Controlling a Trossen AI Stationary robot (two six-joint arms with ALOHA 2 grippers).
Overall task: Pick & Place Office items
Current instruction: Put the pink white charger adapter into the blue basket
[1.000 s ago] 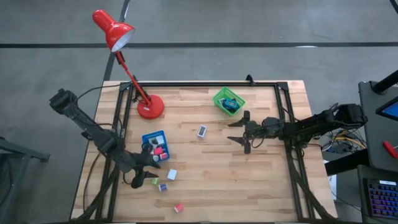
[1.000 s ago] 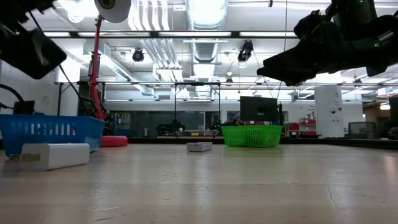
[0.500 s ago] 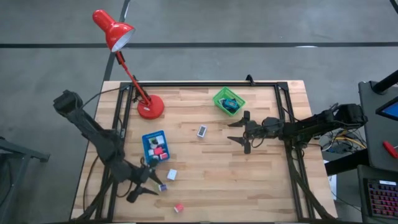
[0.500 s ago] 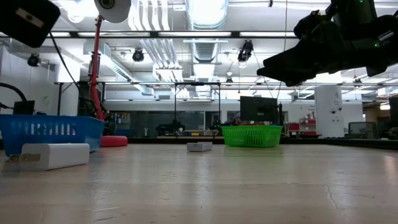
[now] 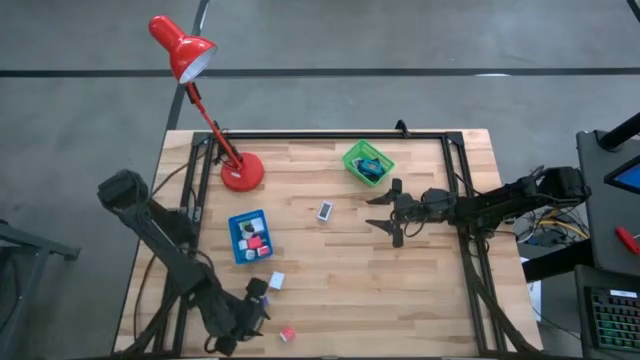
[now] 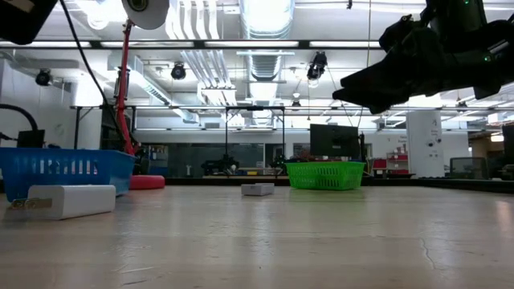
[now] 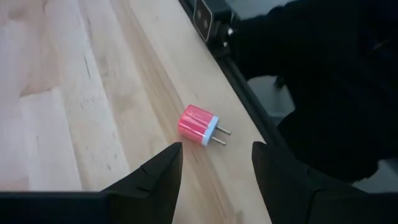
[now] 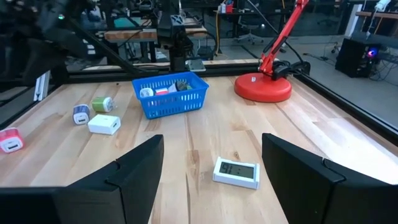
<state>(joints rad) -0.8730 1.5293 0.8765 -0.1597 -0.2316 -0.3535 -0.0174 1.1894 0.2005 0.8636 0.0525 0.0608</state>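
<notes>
Red plug adapter (image 7: 199, 125) near the table's front edge is being lined up by left gripper (image 7: 214, 163), jaws spread and empty; descent and closing judged next; right gripper (image 5: 392, 212) idling spread mid-table.

No text I could read anywhere, the small flat display piece (image 8: 237, 172) before my right fingers too blurred for reading

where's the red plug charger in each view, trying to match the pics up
High view: red charger at the near table edge, beside the left gripper.
Low view: not in it.
Left wrist view: just ahead of the open fingers.
Right wrist view: left edge.
Shared landmark: blue tray.
</notes>
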